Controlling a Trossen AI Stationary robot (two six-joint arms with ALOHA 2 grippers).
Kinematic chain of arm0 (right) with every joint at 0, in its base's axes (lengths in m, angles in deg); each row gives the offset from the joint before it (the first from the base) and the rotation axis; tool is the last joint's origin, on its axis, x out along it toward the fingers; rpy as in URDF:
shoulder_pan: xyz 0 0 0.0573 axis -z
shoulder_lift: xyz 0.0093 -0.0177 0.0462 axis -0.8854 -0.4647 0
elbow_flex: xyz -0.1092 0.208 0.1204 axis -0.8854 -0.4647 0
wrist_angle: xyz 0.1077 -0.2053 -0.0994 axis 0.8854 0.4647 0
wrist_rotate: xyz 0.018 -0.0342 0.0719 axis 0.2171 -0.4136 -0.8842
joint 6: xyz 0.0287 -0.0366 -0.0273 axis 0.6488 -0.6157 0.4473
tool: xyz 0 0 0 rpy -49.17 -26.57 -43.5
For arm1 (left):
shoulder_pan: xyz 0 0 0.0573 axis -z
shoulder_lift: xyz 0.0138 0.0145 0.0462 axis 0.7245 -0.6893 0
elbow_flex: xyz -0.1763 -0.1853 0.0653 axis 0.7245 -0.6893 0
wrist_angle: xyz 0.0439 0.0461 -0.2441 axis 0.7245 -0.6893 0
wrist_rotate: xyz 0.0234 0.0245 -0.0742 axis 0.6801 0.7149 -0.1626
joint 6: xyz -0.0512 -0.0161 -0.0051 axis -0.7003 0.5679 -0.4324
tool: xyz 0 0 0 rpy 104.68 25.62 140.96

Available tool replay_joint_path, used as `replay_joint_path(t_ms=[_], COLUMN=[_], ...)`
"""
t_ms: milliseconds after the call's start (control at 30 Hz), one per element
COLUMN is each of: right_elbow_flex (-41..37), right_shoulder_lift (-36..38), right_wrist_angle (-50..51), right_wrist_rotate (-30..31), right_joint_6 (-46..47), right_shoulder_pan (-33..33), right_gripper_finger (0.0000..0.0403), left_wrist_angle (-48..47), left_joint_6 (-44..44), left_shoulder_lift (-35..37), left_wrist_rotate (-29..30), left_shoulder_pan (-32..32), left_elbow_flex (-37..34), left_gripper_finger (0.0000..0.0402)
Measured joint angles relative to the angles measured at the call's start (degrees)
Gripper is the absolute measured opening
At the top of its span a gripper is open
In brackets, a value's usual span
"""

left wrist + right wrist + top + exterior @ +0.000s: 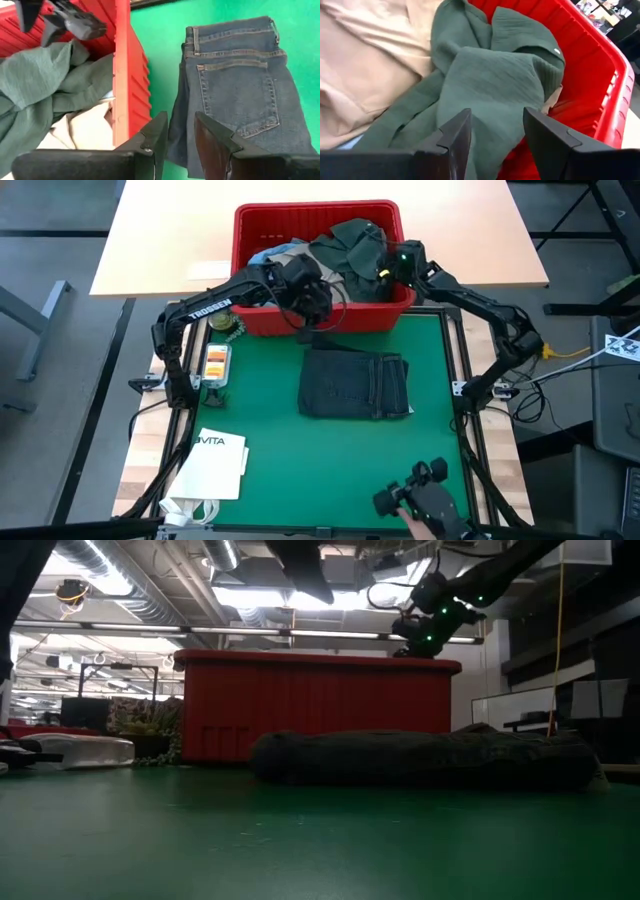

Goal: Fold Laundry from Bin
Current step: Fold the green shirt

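Folded jeans [356,384] sit flat mid green mat [300,470], just below the red bin [250,240] in high view; low view has them as a dark low slab [430,758] in front of the bin wall [300,705]. L gripper [318,308] hangs over the bin's near rim, mat side; its wrist view shows 2 fingers [155,137] parted by a narrow gap w/ nothing between them, bin wall [122,75] to one side of the tool, jeans [240,80] to the other, both below it. R gripper [392,268] is over the bin's right half, above the green shirt [355,245]; its wrist view shows fingers [457,132] spread wide, empty, shirt [490,80] straight under the tips, not pinched as far as I can tell. Contact w/ cloth: can't tell. Khaki garment [365,70] lies beside the shirt, on the L gripper's side of it, also seen below the shirt in L wrist view [85,130]. Sliver of light blue cloth [265,255] at bin's left end. R gripper also shows far off in L wrist view [60,22], above the shirt [45,80]. Off to the L arm's side of the mat: white VITA bag [212,465], small orange-labelled item [215,360]. Black controller-like device [420,495] at the near-right mat corner w/ a person's hand [425,530] at the frame edge.
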Motion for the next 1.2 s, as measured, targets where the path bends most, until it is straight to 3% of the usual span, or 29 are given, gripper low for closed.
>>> replay_joint_path(t_ms=[233, 433, 533, 667, 900, 1200], right_elbow_flex=[7.94, 15.67, 19.15, 20.66, 20.80, 20.80], right_shoulder_lift=[-7.81, -14.08, -14.77, -14.81, -15.12, -19.51], right_wrist_angle=[1.39, 14.35, 19.05, 19.84, 22.28, 22.84], right_wrist_rotate=[-0.05, -0.97, 2.12, 7.04, 0.74, 1.77], right_joint_6=[0.82, -7.28, -10.47, -15.50, -18.53, -21.01], right_shoulder_pan=[0.05, 0.01, 0.05, 0.07, 0.53, 0.49], right_gripper_finger=[0.0179, 0.0179, 0.0179, 0.0179, 0.0179, 0.0179], left_wrist_angle=[1.01, 1.87, 2.20, 2.67, 3.05, 3.08], left_joint_6=[0.04, 0.07, 0.21, 1.95, 3.02, 2.95], left_shoulder_lift=[-0.98, -2.16, -3.15, -4.10, -6.22, -6.48], left_wrist_rotate=[-0.21, -0.24, -0.24, -0.30, -0.17, -0.11], left_shoulder_pan=[0.02, 0.02, -0.07, -0.09, -0.13, 0.47], left_elbow_flex=[0.02, 0.02, 0.02, 0.02, 0.02, 0.02], left_gripper_finger=[0.0092, 0.0092, 0.0092, 0.0092, 0.0092, 0.0092])
